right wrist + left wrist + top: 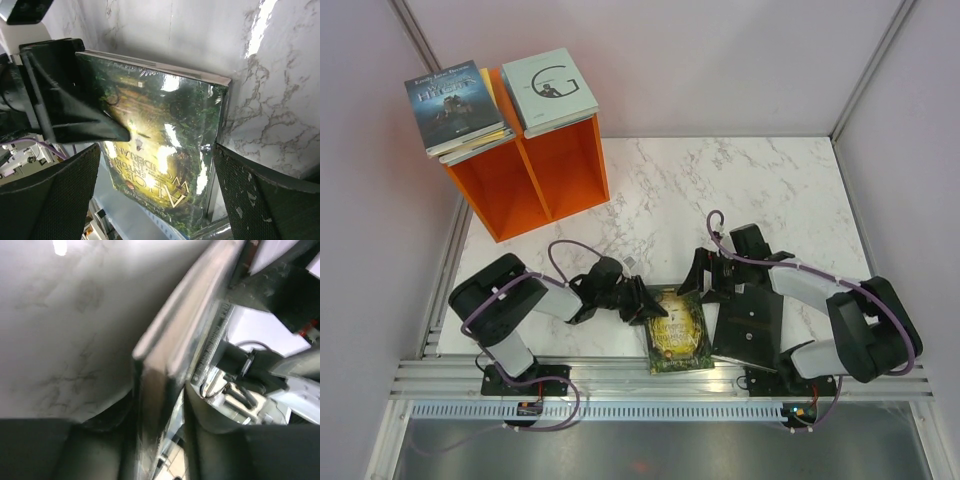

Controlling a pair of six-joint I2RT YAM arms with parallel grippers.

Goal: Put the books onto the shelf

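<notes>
A green-gold book point(677, 332) point(165, 150) lies flat at the table's front edge, its near end past the edge. My left gripper point(644, 300) point(161, 400) straddles the book's left edge point(152, 405). Its jaws are half closed, one finger point(75, 115) lying on the cover, and a slit of light shows beside the other. My right gripper point(706, 280) point(157, 200) hangs open over the book's far right side, touching nothing. The orange shelf point(535, 175) stands at the back left with a stack of books point(455, 105) and a pale grey book point(548, 90) on its top.
A flat black book point(752, 330) lies under my right arm near the front edge. Metal rails point(650, 385) run along the table's front. Purple walls close in the back and both sides. Bare marble tabletop point(720, 190) spreads behind the grippers.
</notes>
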